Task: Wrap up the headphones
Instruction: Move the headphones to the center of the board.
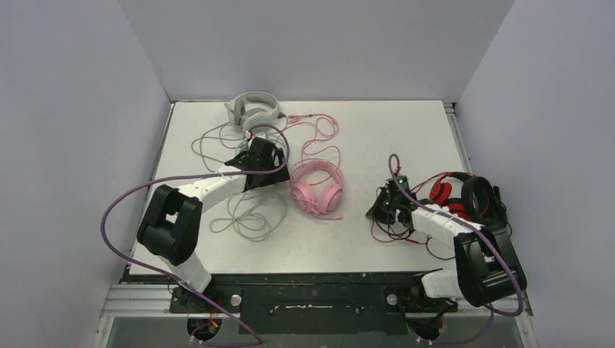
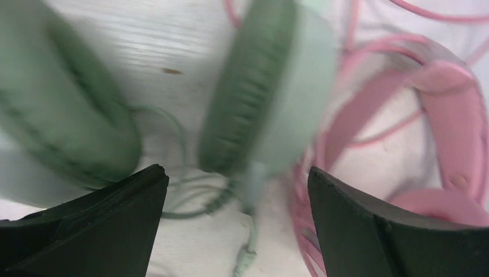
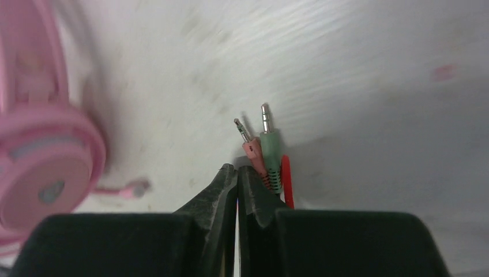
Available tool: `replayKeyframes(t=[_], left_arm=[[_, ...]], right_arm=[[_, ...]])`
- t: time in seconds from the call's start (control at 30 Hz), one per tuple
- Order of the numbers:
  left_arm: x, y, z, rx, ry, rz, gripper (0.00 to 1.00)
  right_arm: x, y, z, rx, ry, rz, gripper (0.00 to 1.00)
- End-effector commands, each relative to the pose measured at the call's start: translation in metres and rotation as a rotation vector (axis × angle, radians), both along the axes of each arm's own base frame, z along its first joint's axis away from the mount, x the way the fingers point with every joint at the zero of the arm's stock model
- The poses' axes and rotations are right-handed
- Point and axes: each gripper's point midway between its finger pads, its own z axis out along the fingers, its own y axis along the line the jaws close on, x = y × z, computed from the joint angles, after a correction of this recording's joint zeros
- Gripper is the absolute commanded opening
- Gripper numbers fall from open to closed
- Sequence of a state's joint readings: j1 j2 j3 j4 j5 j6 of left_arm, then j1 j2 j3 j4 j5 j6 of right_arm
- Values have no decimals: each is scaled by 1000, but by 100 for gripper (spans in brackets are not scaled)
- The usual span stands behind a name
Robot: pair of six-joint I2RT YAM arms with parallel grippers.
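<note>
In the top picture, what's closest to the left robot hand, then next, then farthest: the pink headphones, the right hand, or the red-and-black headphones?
From the left gripper:
1. pink headphones, just to its right.
2. right gripper, farther right.
3. red-and-black headphones, near the table's right edge.

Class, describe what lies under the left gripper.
Under the open left gripper lie the mint green headphones: two padded cups and their thin cable on the table, with the pink headphones beside. Overhead, the gripper covers the cups; the headband cannot be made out.
</note>
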State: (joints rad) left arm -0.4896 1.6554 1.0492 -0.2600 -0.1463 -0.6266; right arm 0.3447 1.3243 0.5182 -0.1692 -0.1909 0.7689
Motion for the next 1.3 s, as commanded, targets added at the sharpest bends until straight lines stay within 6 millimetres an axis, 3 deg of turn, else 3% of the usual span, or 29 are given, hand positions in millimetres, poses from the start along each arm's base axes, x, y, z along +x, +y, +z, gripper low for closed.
replayKeyframes(t=[0.0,0.07,0.1,0.17,0.23,0.27,0.37,0.47,0.57,0.7,0.8,0.9,1.0,1.17,1.2,1.27], left_arm=[[17,81,-13,178,45,327,89],[14,117,-19,234,64,479,89],[11,134,-22,238,76,562,89],[11,161,-21,231,81,663,89],[14,169,-12,216,37,678,90],[20,164,-4,194,2,648,89],[28,131,18,109,-68,509,89],[21,100,45,105,-122,391,89],[6,69,69,103,-166,225,89],[-14,19,88,30,-220,-67,89],[-17,4,91,4,-249,-141,89],[-9,-5,94,-18,-260,-156,90],[-3,-20,93,-58,-256,-185,89],[2,-52,85,-33,-232,-259,89],[4,-58,81,-8,-215,-275,89],[7,-72,80,34,-209,-316,89]], right_arm=[[26,-92,-3,-111,9,-326,0],[35,-128,14,-135,-48,-473,0],[43,-134,28,-137,-107,-483,7],[61,-118,59,-99,-242,-370,37],[71,-86,84,-81,-318,-221,64],[77,-65,99,-92,-354,-135,74],[77,-4,116,-141,-370,74,92],[69,47,120,-147,-361,219,98],[54,84,118,-132,-355,306,100],[40,101,103,-168,-327,342,100],[26,112,82,-199,-287,385,100],[22,104,67,-261,-250,383,94],[35,57,68,-413,-234,299,92],[64,-28,102,-506,-277,35,98],[67,-39,114,-548,-305,-25,99],[70,-43,133,-560,-357,-58,100]])
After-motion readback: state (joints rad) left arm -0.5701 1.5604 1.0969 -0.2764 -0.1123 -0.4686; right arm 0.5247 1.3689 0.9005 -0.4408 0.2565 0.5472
